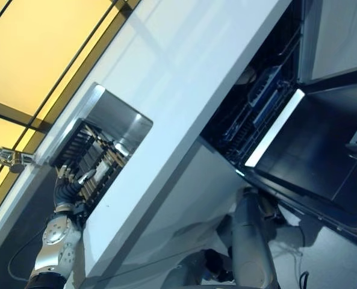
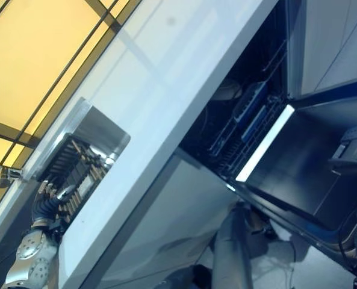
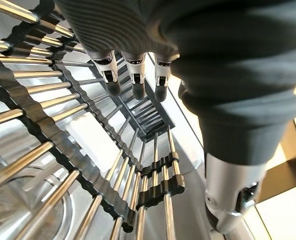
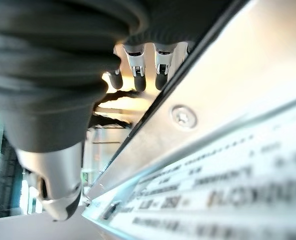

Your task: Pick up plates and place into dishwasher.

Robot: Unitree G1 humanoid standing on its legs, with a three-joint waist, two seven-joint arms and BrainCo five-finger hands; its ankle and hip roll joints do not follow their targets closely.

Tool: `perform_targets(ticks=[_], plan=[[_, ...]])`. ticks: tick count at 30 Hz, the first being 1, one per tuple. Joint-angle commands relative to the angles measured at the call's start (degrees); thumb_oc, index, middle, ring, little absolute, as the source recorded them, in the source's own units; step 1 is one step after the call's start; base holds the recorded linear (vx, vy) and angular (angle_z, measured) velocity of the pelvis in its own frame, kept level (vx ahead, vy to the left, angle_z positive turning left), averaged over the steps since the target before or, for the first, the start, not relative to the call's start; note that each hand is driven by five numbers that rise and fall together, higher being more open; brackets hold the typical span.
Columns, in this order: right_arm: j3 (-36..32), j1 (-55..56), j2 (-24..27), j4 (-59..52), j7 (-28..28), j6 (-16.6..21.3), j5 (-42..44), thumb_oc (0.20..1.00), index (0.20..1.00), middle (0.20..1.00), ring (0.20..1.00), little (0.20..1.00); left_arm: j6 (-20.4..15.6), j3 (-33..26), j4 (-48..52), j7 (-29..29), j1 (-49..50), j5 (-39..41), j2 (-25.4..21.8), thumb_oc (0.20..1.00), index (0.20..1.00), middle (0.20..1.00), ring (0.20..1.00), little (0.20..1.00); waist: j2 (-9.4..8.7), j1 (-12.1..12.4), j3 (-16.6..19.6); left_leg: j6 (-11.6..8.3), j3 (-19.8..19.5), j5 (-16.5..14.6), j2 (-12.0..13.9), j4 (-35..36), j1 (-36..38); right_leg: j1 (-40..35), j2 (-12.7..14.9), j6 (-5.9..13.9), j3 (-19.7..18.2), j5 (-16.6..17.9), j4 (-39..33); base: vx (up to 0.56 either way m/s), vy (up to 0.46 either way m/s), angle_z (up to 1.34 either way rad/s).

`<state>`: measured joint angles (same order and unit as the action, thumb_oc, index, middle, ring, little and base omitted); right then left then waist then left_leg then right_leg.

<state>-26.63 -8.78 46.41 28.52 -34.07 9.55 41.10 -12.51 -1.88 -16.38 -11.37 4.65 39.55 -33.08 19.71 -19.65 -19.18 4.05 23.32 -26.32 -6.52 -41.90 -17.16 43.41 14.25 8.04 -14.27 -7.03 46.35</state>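
At lower left the left hand [image 1: 70, 188] hangs with fingers relaxed over the sink rack [image 1: 93, 158], while the right hand [image 4: 138, 65], fingers loose, holds nothing beside the open dishwasher door [image 1: 313, 150].

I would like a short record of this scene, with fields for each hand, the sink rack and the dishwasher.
left hand: open, fingers straight, over the rack in the sink
right hand: open, beside the dishwasher door edge, holding nothing
sink rack: metal bars, no plate visible on it
sink: steel, set in the white counter
dishwasher: door open, lower rack visible inside
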Motion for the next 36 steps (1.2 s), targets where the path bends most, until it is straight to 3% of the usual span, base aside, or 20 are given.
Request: perform_targets(ticks=[1, 3, 5, 7, 10, 17, 25, 26, 29, 31, 33, 36], plan=[[17.7, -1.3, -12.3, 8.1, 26.2, -10.2, 16.3, 1.000, 1.000, 1.000, 1.000, 1.000, 1.1, 6.4, 3.5, 0.2, -1.7, -1.2, 13.1, 1.000, 1.000, 1.000, 1.000, 1.000, 10.04, 3.9, -5.7, -2.20, 0.2, 5.1, -5.3, -6.6, -11.1, 0.6, 0.1, -8.65, 5.3, -12.5, 10.0, 0.00, -0.016, -0.11], [20.3, -1.2, -13.7, 4.1, 36.1, -12.5, 19.1, 1.000, 1.000, 1.000, 1.000, 1.000, 0.9, 5.7, 3.5, 1.2, -1.6, -1.4, 12.9, 1.000, 1.000, 1.000, 1.000, 1.000, 9.69, 4.7, -5.4, -2.13, -0.5, 5.1, -5.1, -6.6, -11.4, 0.5, 0.3, -8.53, 6.1, -11.7, 9.1, 0.00, -0.017, -0.18], [22.0, -1.0, -15.0, 0.7, 49.6, -15.1, 19.6, 1.000, 1.000, 1.000, 1.000, 1.000, 0.6, 4.7, 2.8, 2.7, -1.7, -1.5, 12.4, 1.000, 1.000, 1.000, 1.000, 1.000, 9.09, 5.4, -5.2, -1.99, -1.2, 5.3, -5.3, -5.9, -11.2, 0.0, 0.7, -8.25, 6.7, -10.8, 7.9, -0.01, -0.016, -0.16], [23.3, -0.7, -15.4, -2.6, 58.6, -16.6, 18.3, 1.000, 1.000, 1.000, 1.000, 1.000, 0.3, 4.1, 1.7, 4.0, -2.0, -1.1, 11.7, 1.000, 1.000, 1.000, 1.000, 1.000, 8.47, 5.9, -5.1, -1.93, -1.7, 5.5, -5.3, -5.5, -10.8, -0.5, 1.0, -7.88, 7.1, -10.0, 7.1, 0.00, -0.015, -0.14], [23.7, -0.3, -15.5, -8.9, 67.0, -17.2, 16.7, 1.000, 1.000, 1.000, 1.000, 1.000, -0.4, 3.6, -1.1, 6.5, -2.4, -0.9, 11.2, 1.000, 1.000, 1.000, 1.000, 1.000, 7.15, 6.7, -5.1, -1.60, -3.0, 5.6, -5.5, -4.1, -9.7, -2.1, 1.7, -6.91, 7.8, -7.9, 4.8, 0.02, -0.014, -0.22], [21.8, 3.3, -16.6, -20.1, 73.2, -19.2, 15.4, 1.000, 1.000, 1.000, 1.000, 1.000, 0.3, 1.5, -1.7, 9.6, -0.2, -1.8, 11.5, 1.000, 1.000, 1.000, 1.000, 1.000, 4.20, 8.2, -3.9, 0.37, -6.5, 5.9, -5.5, 1.3, -4.7, -7.9, 2.7, -5.17, 8.7, -2.9, -2.1, 0.04, 0.010, -0.02], [23.5, 7.0, -21.1, -26.6, 77.9, -18.4, 10.2, 1.000, 1.000, 1.000, 1.000, 1.000, 1.9, 0.3, -1.8, 10.0, 2.1, -2.9, 12.6, 1.000, 1.000, 1.000, 1.000, 1.000, 0.02, 10.5, -0.7, 1.50, -10.5, 7.2, -5.4, 7.8, 2.3, -15.1, 3.1, -2.99, 10.2, 3.2, -10.3, 0.07, 0.010, 0.20], [24.4, 7.6, -22.3, -27.7, 78.2, -17.9, 9.4, 1.000, 1.000, 1.000, 1.000, 1.000, 2.1, -0.1, -1.9, 10.0, 2.2, -3.6, 12.6, 1.000, 1.000, 1.000, 1.000, 1.000, -1.27, 11.1, 0.5, 2.00, -10.7, 8.6, -5.3, 9.6, 2.9, -16.1, 3.3, -2.79, 10.5, 6.1, -13.0, 0.05, -0.025, 0.39], [26.8, 8.9, -24.9, -29.8, 79.5, -16.2, 7.4, 1.000, 1.000, 1.000, 1.000, 1.000, 2.2, -1.0, -2.4, 9.6, 2.6, -5.3, 12.5, 1.000, 1.000, 1.000, 1.000, 1.000, -4.84, 13.0, 3.5, 2.05, -13.1, 9.7, -4.7, 13.9, 6.9, -20.8, 3.6, -1.62, 12.8, 10.2, -19.4, 0.09, -0.081, 0.49], [27.9, 8.9, -25.7, -30.5, 80.1, -14.7, 7.4, 1.000, 1.000, 1.000, 1.000, 1.000, 2.0, -1.6, -2.5, 9.5, 2.4, -6.0, 12.1, 1.000, 1.000, 1.000, 1.000, 1.000, -7.05, 14.1, 4.8, 1.91, -14.3, 10.3, -4.3, 16.1, 8.7, -23.4, 3.4, -1.06, 14.3, 11.7, -22.9, 0.04, -0.118, 0.57], [29.1, 8.6, -26.9, -31.8, 78.7, -12.7, 9.1, 1.000, 1.000, 1.000, 1.000, 1.000, 2.1, -2.3, -2.5, 10.2, 2.0, -7.3, 11.3, 1.000, 1.000, 1.000, 1.000, 1.000, -10.45, 15.8, 6.5, 1.55, -15.8, 11.0, -3.6, 18.8, 10.8, -27.0, 2.5, -0.43, 16.5, 13.0, -27.3, -0.01, -0.186, 0.73], [30.3, 8.6, -28.2, -32.0, 75.8, -10.1, 9.4, 1.000, 1.000, 1.000, 1.000, 1.000, 1.5, -2.5, -2.6, 10.8, 1.9, -8.3, 10.6, 1.000, 1.000, 1.000, 1.000, 1.000, -13.95, 17.5, 8.2, 0.95, -16.5, 12.1, -2.6, 21.9, 13.0, -31.0, 0.8, -0.09, 19.1, 12.9, -31.1, -0.03, -0.212, 0.55]])
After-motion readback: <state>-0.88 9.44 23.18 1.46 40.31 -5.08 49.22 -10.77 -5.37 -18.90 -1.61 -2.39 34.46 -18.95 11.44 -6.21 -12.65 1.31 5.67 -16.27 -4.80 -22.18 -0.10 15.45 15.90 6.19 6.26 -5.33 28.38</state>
